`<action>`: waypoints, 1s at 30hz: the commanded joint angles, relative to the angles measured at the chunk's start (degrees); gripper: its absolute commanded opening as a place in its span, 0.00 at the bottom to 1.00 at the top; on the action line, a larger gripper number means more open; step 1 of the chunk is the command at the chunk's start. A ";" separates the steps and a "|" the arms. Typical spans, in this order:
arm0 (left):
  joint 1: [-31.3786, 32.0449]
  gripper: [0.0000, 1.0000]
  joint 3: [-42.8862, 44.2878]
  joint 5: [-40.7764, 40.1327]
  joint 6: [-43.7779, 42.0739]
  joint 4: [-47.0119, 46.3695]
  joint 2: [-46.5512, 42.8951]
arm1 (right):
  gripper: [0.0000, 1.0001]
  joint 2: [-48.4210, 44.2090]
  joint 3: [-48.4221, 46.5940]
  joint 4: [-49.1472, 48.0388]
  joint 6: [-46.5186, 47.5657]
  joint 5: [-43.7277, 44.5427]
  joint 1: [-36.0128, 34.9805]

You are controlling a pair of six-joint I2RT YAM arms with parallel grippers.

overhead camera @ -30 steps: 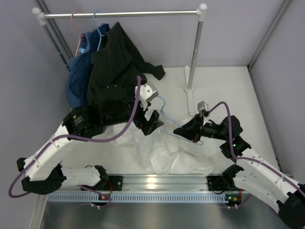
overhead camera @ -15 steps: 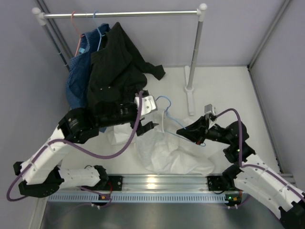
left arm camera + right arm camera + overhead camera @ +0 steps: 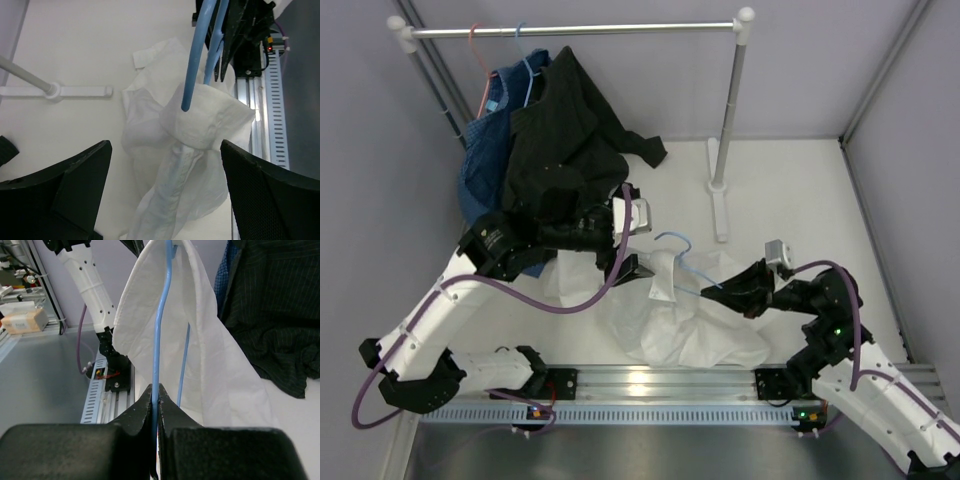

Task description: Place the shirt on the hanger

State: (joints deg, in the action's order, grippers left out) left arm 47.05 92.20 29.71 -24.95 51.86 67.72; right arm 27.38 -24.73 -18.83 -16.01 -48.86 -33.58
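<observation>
**Right claw** [image 3: 156,401]: pressed together, pinching the lower wire of the hanger [image 3: 161,330] and holding it raised and tilted over the bench [image 3: 790,200]. It touches nothing else.

**Left claw** [image 3: 165,150]: spread wide and empty. It hangs above the draped cloth with one finger on either side and a clear gap to each.

**Hanger**: light blue wire. Its hook end points towards the left claw.

**Shirt** [image 3: 690,330]: white and wrinkled, mostly heaped on the bench between the two arms, near the front edge. One fold with a stitched edge is lifted and draped over an arm of the hanger.

**Black garment** [image 3: 560,130]: hangs from the rail [image 3: 580,30] at back left, well apart from the shirt.
</observation>
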 commanded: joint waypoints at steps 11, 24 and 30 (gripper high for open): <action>-0.11 0.98 -1.76 16.69 1.83 1.23 1.18 | 0.00 -0.92 -4.00 2.40 4.94 -4.84 -0.61; -0.11 0.31 -3.08 17.39 1.40 1.23 2.06 | 0.00 -0.66 -4.63 -0.41 3.62 -6.77 -0.52; -0.11 0.00 -3.43 18.80 1.04 1.23 1.27 | 0.00 -0.39 -4.27 -2.17 2.12 -5.55 -0.52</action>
State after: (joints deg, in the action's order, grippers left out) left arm 47.13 88.16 46.72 -23.51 54.65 70.22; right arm 27.38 -26.74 -14.98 -13.80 -53.41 -33.58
